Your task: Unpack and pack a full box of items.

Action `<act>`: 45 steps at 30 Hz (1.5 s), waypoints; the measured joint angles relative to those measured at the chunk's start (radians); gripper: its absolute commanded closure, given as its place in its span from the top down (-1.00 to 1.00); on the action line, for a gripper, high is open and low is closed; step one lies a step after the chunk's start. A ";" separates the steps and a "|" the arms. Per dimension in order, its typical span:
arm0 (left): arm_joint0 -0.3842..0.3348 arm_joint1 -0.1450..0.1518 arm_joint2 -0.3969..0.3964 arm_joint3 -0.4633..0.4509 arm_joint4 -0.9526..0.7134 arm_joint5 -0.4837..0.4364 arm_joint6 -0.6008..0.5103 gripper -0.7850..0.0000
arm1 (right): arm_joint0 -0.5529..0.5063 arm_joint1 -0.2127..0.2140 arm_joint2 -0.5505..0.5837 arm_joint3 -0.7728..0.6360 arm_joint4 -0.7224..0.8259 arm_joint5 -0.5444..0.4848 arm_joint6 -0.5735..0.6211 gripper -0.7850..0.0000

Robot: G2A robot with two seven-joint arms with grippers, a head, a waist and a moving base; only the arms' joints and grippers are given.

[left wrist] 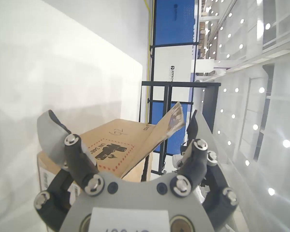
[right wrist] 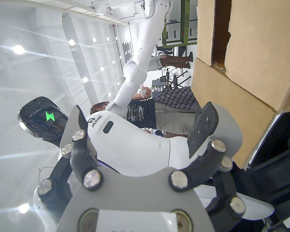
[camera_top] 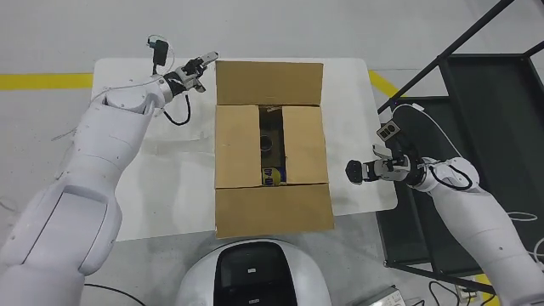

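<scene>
Cardboard box [camera_top: 270, 208], brown, flaps [camera_top: 304, 146] half-open: flaps likely light, stiff, crease-prone; take by free edge. Left gripper [camera_top: 206, 59] spread at far corner; right gripper [camera_top: 353, 171] spread alongside, both empty

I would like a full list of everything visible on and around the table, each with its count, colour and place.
cardboard box: one, brown, middle of the table; far and near flaps folded out, side flaps folded in with a gap between them
round item: one, dark, inside the box, seen through the gap
yellow-and-blue item: one, inside the box, nearer the robot
table: one, white, under the box
rack: one, black, beside the table on the robot's right
floor line: one, yellow, on the grey floor
left end effector: one, grey and black, open, by the box's far left corner
right end effector: one, grey and black, open, beside the box's right side, apart from it
</scene>
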 measured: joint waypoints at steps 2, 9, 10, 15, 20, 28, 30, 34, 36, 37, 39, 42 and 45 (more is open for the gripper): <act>0.003 0.013 -0.027 -0.012 -0.032 -0.046 -0.026 1.00 | 0.000 0.000 0.000 0.000 0.000 0.000 0.000 1.00; 0.042 0.062 -0.118 -0.157 -0.137 -0.148 -0.188 1.00 | 0.000 0.000 0.000 0.000 0.000 0.000 0.000 1.00; 0.051 0.068 -0.127 -0.189 -0.143 -0.153 -0.204 1.00 | 0.000 0.000 0.000 0.000 0.000 0.000 0.000 1.00; 0.107 0.084 -0.141 -0.372 -0.124 -0.137 -0.244 1.00 | 0.000 0.000 0.000 0.000 0.000 0.000 0.000 1.00; 0.122 0.062 -0.082 -0.428 -0.075 -0.011 -0.220 1.00 | 0.000 0.000 0.000 0.000 0.000 0.000 0.000 1.00; 0.074 0.010 -0.007 -0.264 -0.028 0.051 -0.119 1.00 | 0.000 0.000 0.000 0.000 0.000 0.000 0.000 1.00; 0.061 -0.004 0.010 -0.209 -0.010 0.067 -0.101 1.00 | 0.000 0.000 0.000 0.000 0.000 0.000 0.000 1.00; 0.046 -0.026 0.035 -0.127 0.019 0.085 -0.090 1.00 | 0.000 0.000 0.000 0.000 0.000 0.000 0.000 1.00; 0.041 -0.036 0.045 -0.095 0.034 0.094 -0.085 1.00 | 0.000 0.000 0.000 0.000 0.000 0.000 0.000 1.00; 0.040 -0.040 0.047 -0.084 0.035 0.094 -0.082 1.00 | 0.000 0.000 0.000 0.000 0.000 0.000 0.000 1.00; 0.037 -0.047 0.049 -0.063 0.037 0.096 -0.082 1.00 | 0.000 0.000 0.000 0.000 0.000 0.000 0.000 1.00; 0.028 -0.055 0.050 -0.041 0.043 0.088 -0.080 1.00 | 0.000 0.000 0.000 0.000 0.000 0.000 0.000 1.00; 0.015 -0.055 0.036 -0.028 0.035 0.050 -0.063 1.00 | 0.000 0.000 0.000 0.000 0.000 0.000 0.000 1.00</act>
